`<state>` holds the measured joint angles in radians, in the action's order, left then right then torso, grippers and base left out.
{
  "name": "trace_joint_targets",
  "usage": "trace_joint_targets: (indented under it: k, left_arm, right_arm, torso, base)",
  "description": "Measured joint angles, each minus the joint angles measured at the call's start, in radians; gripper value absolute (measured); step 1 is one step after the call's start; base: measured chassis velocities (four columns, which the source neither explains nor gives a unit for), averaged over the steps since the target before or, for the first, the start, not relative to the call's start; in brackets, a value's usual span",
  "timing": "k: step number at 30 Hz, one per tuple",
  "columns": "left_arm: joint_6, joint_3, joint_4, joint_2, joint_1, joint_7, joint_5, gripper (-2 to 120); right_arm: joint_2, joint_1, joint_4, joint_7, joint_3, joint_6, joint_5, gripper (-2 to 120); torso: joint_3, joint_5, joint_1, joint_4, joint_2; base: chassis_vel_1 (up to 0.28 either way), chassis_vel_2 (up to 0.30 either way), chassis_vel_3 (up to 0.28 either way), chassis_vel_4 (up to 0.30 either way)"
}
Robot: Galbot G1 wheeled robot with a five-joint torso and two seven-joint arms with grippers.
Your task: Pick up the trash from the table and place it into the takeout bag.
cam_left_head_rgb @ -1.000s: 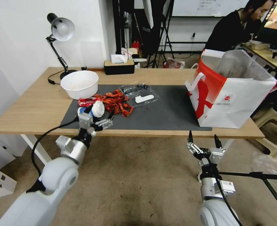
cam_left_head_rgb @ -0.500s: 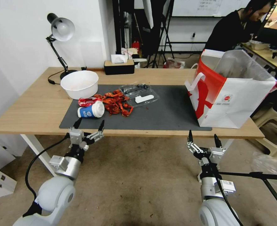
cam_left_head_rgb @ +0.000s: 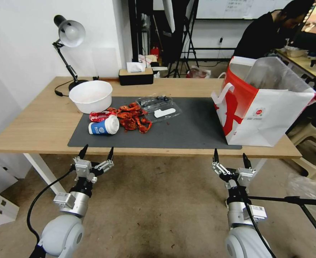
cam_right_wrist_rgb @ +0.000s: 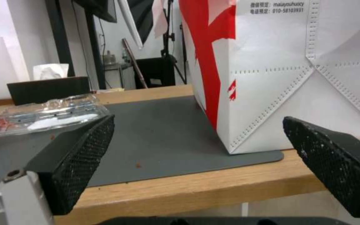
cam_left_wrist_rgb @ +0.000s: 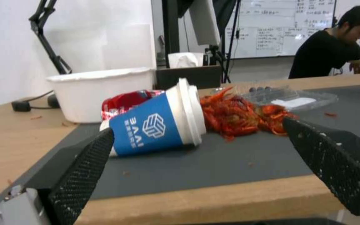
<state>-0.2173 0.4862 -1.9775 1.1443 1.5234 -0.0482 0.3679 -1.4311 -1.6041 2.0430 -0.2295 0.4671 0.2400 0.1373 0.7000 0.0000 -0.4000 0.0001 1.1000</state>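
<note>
A blue-white paper cup point(cam_left_head_rgb: 103, 127) point(cam_left_wrist_rgb: 157, 123) lies on its side at the near left of the dark mat point(cam_left_head_rgb: 193, 125). Behind it are a red wrapper point(cam_left_head_rgb: 100, 115) point(cam_left_wrist_rgb: 123, 101), a heap of red crayfish shells point(cam_left_head_rgb: 131, 118) point(cam_left_wrist_rgb: 238, 112) and a clear plastic tray point(cam_left_head_rgb: 159, 106) point(cam_right_wrist_rgb: 47, 117). The takeout bag point(cam_left_head_rgb: 263, 104) point(cam_right_wrist_rgb: 297, 78) stands open at the mat's right end. My left gripper point(cam_left_head_rgb: 97, 153) point(cam_left_wrist_rgb: 197, 129) hangs open just in front of the table's point(cam_left_head_rgb: 39, 122) front edge, facing the cup. My right gripper point(cam_left_head_rgb: 229, 159) point(cam_right_wrist_rgb: 198, 121) is open just short of the edge, in front of the bag.
A white bowl point(cam_left_head_rgb: 90, 96) sits at the mat's far left corner, with a desk lamp point(cam_left_head_rgb: 70, 36) behind it. A black tissue box point(cam_left_head_rgb: 135, 76) rests at the table's back edge. A black tripod leg point(cam_left_head_rgb: 293, 200) crosses the floor to my right.
My left gripper has drawn back from the cup and come down in front of the table's front edge, staying open. The cup stays on the mat. The right arm has barely moved.
</note>
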Motion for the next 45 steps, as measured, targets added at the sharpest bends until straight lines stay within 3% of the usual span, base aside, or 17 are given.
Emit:
trace_joint_targets:
  k: [16,23,27,30,33,34,37,38,41,45]
  left_arm:
    - [0.094,-0.019,0.028,-0.147,-0.146,0.038,0.061,100]
    - [0.129,-0.071,0.099,-0.264,-0.264,0.090,0.133,100]
    - [0.141,-0.088,0.120,-0.298,-0.304,0.122,0.162,100]
    - [0.152,-0.105,0.147,-0.338,-0.355,0.176,0.200,100]
    - [0.162,-0.132,0.207,-0.409,-0.447,0.322,0.252,100]
    - [0.162,-0.132,0.207,-0.409,-0.447,0.322,0.252,100]
    - [0.161,-0.153,0.290,-0.471,-0.526,0.507,0.268,100]
    - [0.161,-0.153,0.290,-0.471,-0.526,0.507,0.268,100]
    - [0.161,-0.181,0.358,-0.516,-0.578,0.624,0.262,99]
    - [0.180,-0.200,0.407,-0.535,-0.619,0.689,0.224,99]
  right_arm:
    - [-0.007,0.010,-0.009,-0.001,-0.009,0.001,-0.008,100]
    - [-0.006,0.015,-0.014,-0.001,-0.012,0.000,-0.010,100]
    - [-0.005,0.015,-0.014,-0.001,-0.011,0.000,-0.010,100]
    - [-0.004,0.015,-0.014,-0.002,-0.008,0.000,-0.010,100]
    - [-0.002,0.014,-0.014,-0.002,-0.005,0.000,-0.010,100]
    - [-0.002,0.014,-0.014,-0.002,-0.005,0.000,-0.010,100]
    - [-0.002,0.015,-0.015,-0.002,-0.005,0.000,-0.009,100]
    - [-0.002,0.015,-0.015,-0.002,-0.005,0.000,-0.009,100]
    - [-0.002,0.017,-0.019,-0.002,-0.006,0.000,-0.009,100]
    - [-0.002,0.025,-0.024,-0.003,-0.016,0.000,-0.011,100]
  torso:
    - [0.000,-0.0001,0.000,0.0000,0.000]
    - [0.000,-0.0001,0.000,-0.0001,0.000]
    - [0.000,-0.0001,0.000,0.0000,0.000]
    - [0.000,0.0000,0.000,-0.0001,0.000]
    - [0.000,0.0000,0.000,-0.0003,0.000]
    - [0.000,0.0000,0.000,-0.0003,0.000]
    - [0.000,0.0000,0.000,-0.0002,0.000]
    - [0.000,0.0000,0.000,-0.0002,0.000]
    - [0.000,-0.0001,0.000,0.0001,0.000]
    - [0.000,-0.0002,0.000,0.0000,0.000]
  base:
    - [0.000,0.000,0.000,0.000]
    - [0.000,0.000,0.000,0.000]
    - [0.000,0.000,0.000,0.000]
    - [0.000,0.000,0.000,0.000]
    - [0.000,0.000,0.000,0.000]
    - [0.000,0.000,0.000,0.000]
    - [0.000,0.000,0.000,0.000]
    - [0.000,0.000,0.000,0.000]
    - [0.000,0.000,0.000,0.000]
    - [0.000,0.000,0.000,0.000]
